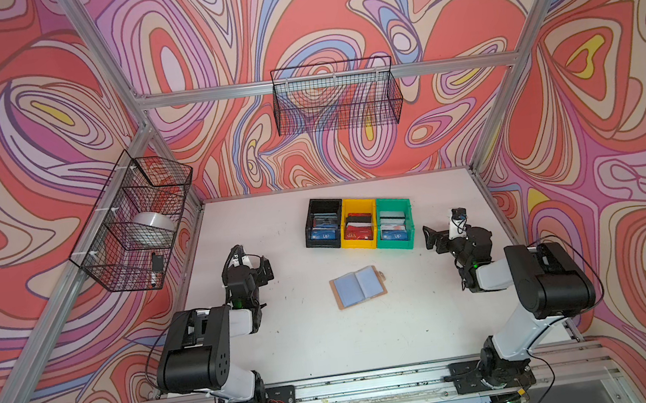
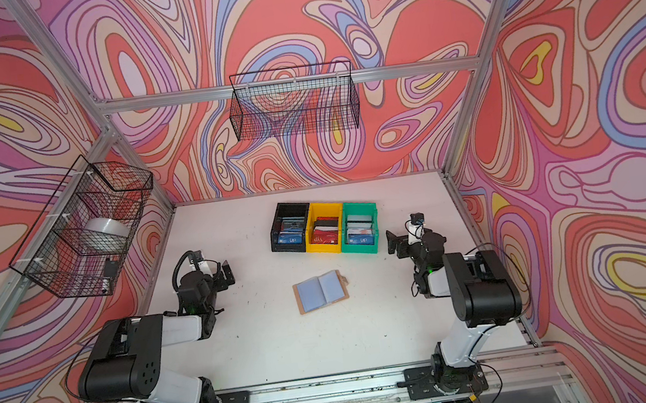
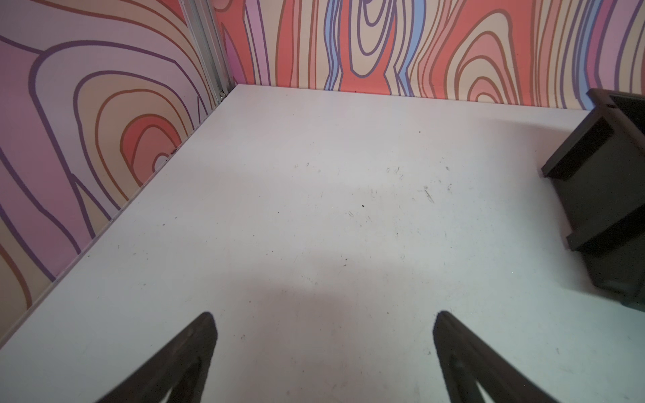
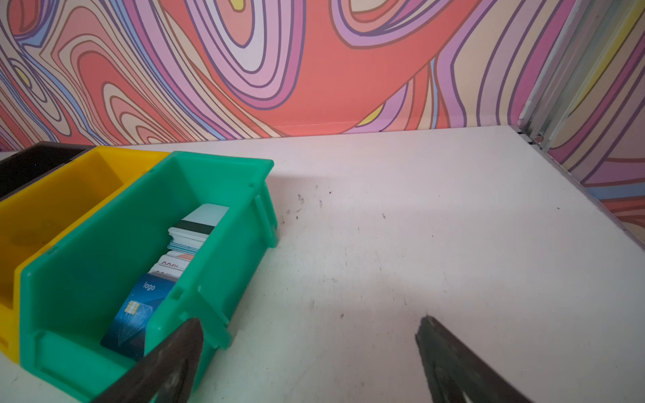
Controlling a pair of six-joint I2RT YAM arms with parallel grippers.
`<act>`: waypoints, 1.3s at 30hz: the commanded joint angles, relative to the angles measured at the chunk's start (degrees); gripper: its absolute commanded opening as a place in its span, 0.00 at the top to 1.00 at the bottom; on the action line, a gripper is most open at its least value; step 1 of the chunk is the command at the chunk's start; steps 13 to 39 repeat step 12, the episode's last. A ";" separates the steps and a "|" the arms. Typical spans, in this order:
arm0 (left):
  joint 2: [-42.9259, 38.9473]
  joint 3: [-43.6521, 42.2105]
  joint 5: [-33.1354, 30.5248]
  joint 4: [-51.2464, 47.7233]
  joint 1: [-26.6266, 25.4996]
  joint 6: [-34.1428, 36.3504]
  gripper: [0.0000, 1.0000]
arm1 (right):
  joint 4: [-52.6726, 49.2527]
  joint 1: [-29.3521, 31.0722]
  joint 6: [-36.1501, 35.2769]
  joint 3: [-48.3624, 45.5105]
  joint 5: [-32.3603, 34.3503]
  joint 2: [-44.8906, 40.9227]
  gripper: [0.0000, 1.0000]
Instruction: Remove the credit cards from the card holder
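The card holder [image 1: 359, 287] lies spread open and flat near the middle of the white worktop [image 1: 329, 335], its pale blue sleeves facing up and its tan cover showing round the edges. It is well apart from both arms, with only bare worktop between it and each claw.

Behind it three bins stand touching in a row: a black bin [image 1: 325, 201], a yellow bin [image 1: 357, 202] and a green bin [image 1: 392, 202]. The red credit cards [image 1: 358, 232] sit in the yellow bin, one showing "VIP". The black and green bins hold blue and pale cards.

The left claw [image 1: 264, 268] hangs over the worktop's left side, released, jaws wide, gripping nothing. In its wrist view the black bin's wall is at the picture's edge.

The right claw [image 1: 433, 241] hangs just beside the green bin's outer wall, also released and holding nothing.

Two wire baskets hang on the frame above, one at the back [image 1: 335, 96] and one on the left [image 1: 135, 221].
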 commanded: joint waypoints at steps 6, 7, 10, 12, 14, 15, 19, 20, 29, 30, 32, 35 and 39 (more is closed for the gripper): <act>0.45 0.32 0.19 0.62 0.13 0.88 0.00 | -1.17 1.13 -0.85 0.65 2.75 0.45 0.02; 0.45 0.33 0.14 0.64 0.20 0.88 0.00 | -1.17 1.25 -0.84 0.70 3.03 0.48 0.02; 0.44 0.31 0.10 0.64 0.14 0.80 0.00 | -1.16 1.37 -0.95 0.63 3.20 0.44 0.02; 0.46 0.49 0.55 0.32 0.19 1.04 0.00 | -1.16 1.31 -0.90 0.58 3.21 0.42 0.02; 0.46 0.49 0.55 0.32 0.19 1.04 0.00 | -1.16 1.31 -0.90 0.58 3.21 0.42 0.02; 0.46 0.49 0.55 0.32 0.19 1.04 0.00 | -1.16 1.31 -0.90 0.58 3.21 0.42 0.02; 0.46 0.49 0.55 0.32 0.19 1.04 0.00 | -1.16 1.31 -0.90 0.58 3.21 0.42 0.02; 0.46 0.49 0.55 0.32 0.19 1.04 0.00 | -1.16 1.31 -0.90 0.58 3.21 0.42 0.02; 0.46 0.49 0.55 0.32 0.19 1.04 0.00 | -1.16 1.31 -0.90 0.58 3.21 0.42 0.02; 0.46 0.49 0.55 0.32 0.19 1.04 0.00 | -1.16 1.31 -0.90 0.58 3.21 0.42 0.02; 0.46 0.49 0.55 0.32 0.19 1.04 0.00 | -1.16 1.31 -0.90 0.58 3.21 0.42 0.02; 0.46 0.49 0.55 0.32 0.19 1.04 0.00 | -1.16 1.31 -0.90 0.58 3.21 0.42 0.02; 0.46 0.49 0.55 0.32 0.19 1.04 0.00 | -1.16 1.31 -0.90 0.58 3.21 0.42 0.02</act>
